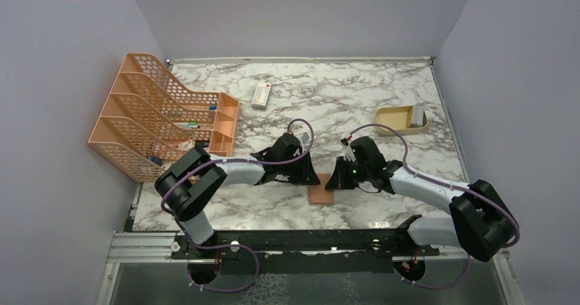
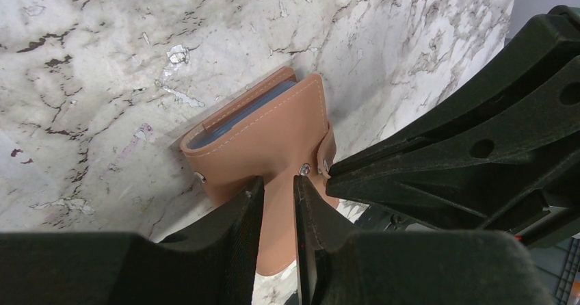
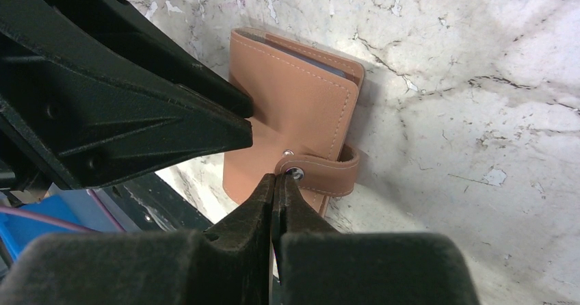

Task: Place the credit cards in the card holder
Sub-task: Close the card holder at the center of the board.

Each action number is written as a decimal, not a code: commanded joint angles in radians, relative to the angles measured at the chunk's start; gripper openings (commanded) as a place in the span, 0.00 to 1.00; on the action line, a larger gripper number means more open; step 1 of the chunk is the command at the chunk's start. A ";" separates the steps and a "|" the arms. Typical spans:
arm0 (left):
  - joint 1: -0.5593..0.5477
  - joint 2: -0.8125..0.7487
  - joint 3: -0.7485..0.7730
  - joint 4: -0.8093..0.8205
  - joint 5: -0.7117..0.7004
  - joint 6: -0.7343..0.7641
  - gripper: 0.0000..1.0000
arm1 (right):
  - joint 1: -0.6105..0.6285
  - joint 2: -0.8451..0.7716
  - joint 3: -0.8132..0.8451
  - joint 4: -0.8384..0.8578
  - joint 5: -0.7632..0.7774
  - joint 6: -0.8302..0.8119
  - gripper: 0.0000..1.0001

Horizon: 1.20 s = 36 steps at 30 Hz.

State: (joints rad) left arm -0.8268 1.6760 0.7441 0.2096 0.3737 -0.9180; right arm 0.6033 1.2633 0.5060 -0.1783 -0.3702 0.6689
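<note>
Flanking a brown card holder (image 3: 301, 100) that lies flat near the front middle of the marble surface (image 1: 356, 93), two robot arms reach it from opposite sides. The left tool (image 2: 278, 199) stands only narrowly parted, its tips down over the holder's left edge with brown leather showing through the gap. The holder is wider than that gap and nothing is clamped between the fingers. Whether the tips press on the cover cannot be told. The right tool (image 3: 275, 185) is fully closed, its joined tips set against the metal snap (image 3: 294, 174) at the end of the clasp tab (image 3: 332, 171), which wraps round the holder's edge. Whether any leather is pinched there cannot be told. The holder's cover is folded over, and a thin blue-grey layer (image 2: 239, 113) shows between its stitched covers at the open edge. Well apart, towards the far right, a tan shallow tray (image 1: 393, 122) carries a small grey stack (image 1: 417, 113), apparently credit cards, at its right end. An orange mesh file rack (image 1: 164, 113) stands along the left wall, and a white remote-like item (image 1: 261, 94) lies on the marble beyond the arms.
</note>
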 commanded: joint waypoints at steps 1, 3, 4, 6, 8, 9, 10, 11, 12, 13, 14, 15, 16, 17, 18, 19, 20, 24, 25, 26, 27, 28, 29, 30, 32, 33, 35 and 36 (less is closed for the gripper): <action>-0.007 0.014 -0.018 0.003 0.011 0.004 0.26 | 0.009 0.012 0.025 0.001 -0.035 -0.009 0.01; -0.007 0.017 -0.015 0.004 0.008 0.002 0.26 | 0.009 0.010 0.032 -0.006 -0.036 -0.015 0.01; -0.008 0.019 -0.013 0.004 0.007 0.001 0.26 | 0.009 0.008 0.033 -0.010 -0.034 -0.019 0.01; -0.008 0.017 -0.014 0.005 0.004 -0.004 0.26 | 0.009 0.009 0.038 -0.020 -0.032 -0.029 0.01; -0.007 0.014 -0.013 0.004 0.002 -0.014 0.26 | 0.009 0.019 0.047 -0.035 -0.033 -0.038 0.01; -0.007 0.009 -0.014 0.003 0.000 -0.020 0.26 | 0.009 0.028 0.054 -0.046 -0.033 -0.042 0.01; -0.007 0.002 -0.013 -0.004 -0.005 -0.025 0.26 | 0.009 0.032 0.062 -0.058 -0.032 -0.046 0.01; -0.007 -0.009 -0.009 -0.018 -0.014 -0.027 0.26 | 0.009 0.034 0.071 -0.073 -0.027 -0.049 0.01; -0.007 -0.020 -0.004 -0.041 -0.027 -0.025 0.27 | 0.009 0.037 0.079 -0.087 -0.022 -0.057 0.01; -0.007 -0.031 0.001 -0.061 -0.039 -0.017 0.27 | 0.009 0.038 0.086 -0.098 -0.020 -0.066 0.01; -0.006 -0.040 0.009 -0.079 -0.048 -0.012 0.27 | 0.009 0.041 0.096 -0.114 -0.014 -0.075 0.01; -0.006 -0.044 0.017 -0.097 -0.056 -0.005 0.27 | 0.009 0.043 0.110 -0.136 -0.004 -0.084 0.01; -0.006 -0.047 0.029 -0.113 -0.060 0.002 0.27 | 0.009 0.044 0.120 -0.157 0.002 -0.093 0.01; -0.006 -0.046 0.036 -0.123 -0.060 0.006 0.27 | 0.009 0.044 0.128 -0.167 0.003 -0.102 0.01; -0.006 -0.043 0.038 -0.127 -0.061 0.008 0.27 | 0.009 0.045 0.134 -0.173 -0.002 -0.109 0.01; -0.006 -0.045 0.038 -0.126 -0.061 0.007 0.27 | 0.009 0.047 0.138 -0.177 -0.008 -0.114 0.01; -0.006 -0.046 0.036 -0.122 -0.061 0.004 0.27 | 0.009 0.051 0.142 -0.180 -0.018 -0.117 0.01; -0.006 -0.057 0.029 -0.108 -0.056 -0.003 0.28 | 0.009 0.059 0.150 -0.184 -0.044 -0.122 0.01; -0.006 -0.062 0.029 -0.111 -0.055 -0.005 0.29 | 0.008 0.061 0.150 -0.184 -0.048 -0.125 0.01; -0.005 -0.068 0.031 -0.115 -0.053 -0.005 0.30 | 0.009 0.064 0.152 -0.185 -0.048 -0.127 0.01; -0.004 -0.077 0.031 -0.122 -0.055 -0.003 0.31 | 0.009 0.068 0.154 -0.185 -0.049 -0.129 0.01; -0.002 -0.087 0.031 -0.130 -0.060 0.000 0.33 | 0.008 0.073 0.156 -0.187 -0.050 -0.130 0.01; 0.002 -0.097 0.030 -0.137 -0.064 0.002 0.33 | 0.009 0.076 0.157 -0.188 -0.051 -0.133 0.01; 0.006 -0.108 0.028 -0.141 -0.067 0.004 0.34 | 0.009 0.077 0.158 -0.186 -0.053 -0.133 0.01; 0.014 -0.123 0.022 -0.151 -0.074 0.011 0.36 | 0.009 0.080 0.154 -0.176 -0.060 -0.131 0.01; 0.018 -0.127 0.019 -0.155 -0.076 0.013 0.37 | 0.008 0.084 0.154 -0.174 -0.061 -0.128 0.01; 0.025 -0.130 0.011 -0.154 -0.074 0.021 0.38 | 0.009 0.092 0.157 -0.169 -0.069 -0.129 0.01; 0.029 -0.129 0.007 -0.149 -0.070 0.025 0.39 | 0.009 0.097 0.156 -0.166 -0.071 -0.128 0.01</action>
State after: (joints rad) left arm -0.8143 1.5749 0.7612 0.0765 0.3275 -0.9215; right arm 0.6033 1.3399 0.6369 -0.3481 -0.4065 0.5522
